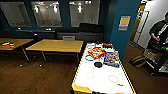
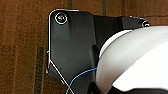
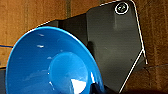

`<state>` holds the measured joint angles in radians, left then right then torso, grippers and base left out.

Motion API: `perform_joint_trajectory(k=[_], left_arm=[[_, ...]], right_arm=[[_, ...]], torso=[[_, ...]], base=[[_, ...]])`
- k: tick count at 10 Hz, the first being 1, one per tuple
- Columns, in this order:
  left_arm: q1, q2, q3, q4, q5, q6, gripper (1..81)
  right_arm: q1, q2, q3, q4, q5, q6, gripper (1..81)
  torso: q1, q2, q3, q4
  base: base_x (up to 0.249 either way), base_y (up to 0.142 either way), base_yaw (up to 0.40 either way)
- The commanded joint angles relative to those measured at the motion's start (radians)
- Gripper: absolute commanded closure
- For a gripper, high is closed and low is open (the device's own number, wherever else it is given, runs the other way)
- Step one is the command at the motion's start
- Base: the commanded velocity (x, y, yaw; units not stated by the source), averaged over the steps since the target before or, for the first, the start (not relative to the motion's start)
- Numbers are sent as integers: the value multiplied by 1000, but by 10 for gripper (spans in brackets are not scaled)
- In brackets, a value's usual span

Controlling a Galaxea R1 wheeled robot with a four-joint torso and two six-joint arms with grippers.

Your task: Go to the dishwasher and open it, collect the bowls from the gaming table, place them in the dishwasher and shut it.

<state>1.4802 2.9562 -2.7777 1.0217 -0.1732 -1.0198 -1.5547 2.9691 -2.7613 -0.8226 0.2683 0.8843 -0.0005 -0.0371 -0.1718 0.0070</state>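
I'm facing the gaming desk (image 1: 105, 80), white top with a yellow rim. One black bowl (image 1: 98, 64) sits on it just in front of the game boxes (image 1: 103, 55), which I count as two flat colourful ones. Two plain wood desks (image 1: 56, 45) stand off to my left, and one person (image 1: 160, 32) stands at the right.

On my right wrist camera one blue bowl (image 3: 50, 62) shows large and close, tilted, its glossy inside toward the lens, over wood floor (image 3: 32, 15). It looks to be carried by that arm, but the fingers aren't visible, so I cannot tell whether they are clamped on it. The left fingers I cannot tell either; that camera shows a white bowl, large and close, over the floor.

So: three bowls, one blue, one white, one black. The blue one looks like smooth hard plastic, light, stiff and slippery from the sheen; I'd pinch it across the rim, one finger inside the wall. The black one seems smaller and low, so I'd take its rim from above, squarely.
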Motion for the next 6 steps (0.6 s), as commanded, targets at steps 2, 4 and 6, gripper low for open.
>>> perform_joint_trajectory(k=[2, 4, 6], left_arm=[[-27, -6, -3, 2, 24, 4, 811], [-25, -6, -3, 3, 24, 6, 811], [-25, -6, -3, 2, 24, 4, 811]], right_arm=[[20, -5, -3, -10, -29, 1, 811], [20, -5, -3, -9, -29, 1, 811], [21, -3, -3, -10, -29, -1, 811]], torso=[[1, 0, 0, 0], [1, 0, 0, 0], [1, 0, 0, 0]], base=[[-116, 0, 0], [-116, 0, 0], [-117, 0, 0]])
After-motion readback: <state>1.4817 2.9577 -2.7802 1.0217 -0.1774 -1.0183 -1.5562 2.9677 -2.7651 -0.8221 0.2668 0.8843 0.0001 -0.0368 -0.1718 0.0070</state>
